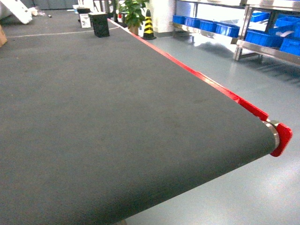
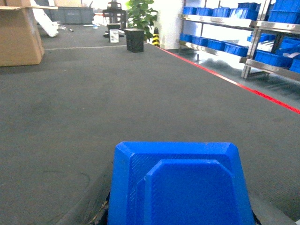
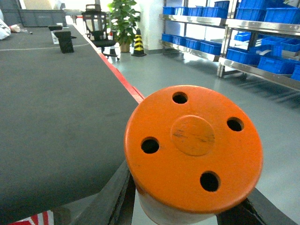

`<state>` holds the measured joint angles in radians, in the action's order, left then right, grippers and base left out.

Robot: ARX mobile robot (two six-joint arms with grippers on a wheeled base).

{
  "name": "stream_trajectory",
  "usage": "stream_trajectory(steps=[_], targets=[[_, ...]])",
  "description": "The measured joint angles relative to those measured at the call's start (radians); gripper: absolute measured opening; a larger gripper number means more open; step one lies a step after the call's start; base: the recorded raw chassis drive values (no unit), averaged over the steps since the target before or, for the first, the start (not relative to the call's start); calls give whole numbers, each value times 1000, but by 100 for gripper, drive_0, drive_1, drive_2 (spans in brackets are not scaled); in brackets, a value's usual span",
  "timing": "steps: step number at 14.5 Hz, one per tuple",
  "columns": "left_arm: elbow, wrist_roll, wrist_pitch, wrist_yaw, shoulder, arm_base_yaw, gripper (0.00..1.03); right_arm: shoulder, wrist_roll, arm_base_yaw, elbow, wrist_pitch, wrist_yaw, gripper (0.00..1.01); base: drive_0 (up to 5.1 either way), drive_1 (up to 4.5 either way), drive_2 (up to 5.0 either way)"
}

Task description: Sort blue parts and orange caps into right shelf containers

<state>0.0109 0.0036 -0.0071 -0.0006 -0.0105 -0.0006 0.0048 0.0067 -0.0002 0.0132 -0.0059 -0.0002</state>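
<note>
Item 1: bright blue blocky plastic part (image 2: 178, 185), bevelled corners, raised inner panel. It fills the lower middle of the left wrist view, held in the left gripper, of which only dark edges show beneath the part.

Item 2: orange plastic cylinder cap (image 3: 193, 150), flat top with four round holes around a central disc. It sits close to the lens in the right wrist view, clamped between the dark fingers (image 3: 115, 199) of the right gripper.

Item 3: wide dark grey belt surface (image 1: 108, 117) with a red edge strip (image 1: 206, 79) and a red end bracket (image 1: 281, 138). Neither arm appears in the head view.

Item 4: large blue plastic crates (image 1: 262, 35) on steel shelves (image 1: 243, 26), across the grey floor, to the right of the belt.

Item 5: black box (image 1: 99, 23), standing at the belt's far end.

Item 6: potted plant (image 1: 133, 14) and striped cone (image 1: 148, 26), beyond the belt.
</note>
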Motion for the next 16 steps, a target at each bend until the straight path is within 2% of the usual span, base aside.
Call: stream_trajectory(steps=[16], targets=[[0,0,0,0,0,0,43,0,0,0,0,0,0,41,-159,-159,-159]])
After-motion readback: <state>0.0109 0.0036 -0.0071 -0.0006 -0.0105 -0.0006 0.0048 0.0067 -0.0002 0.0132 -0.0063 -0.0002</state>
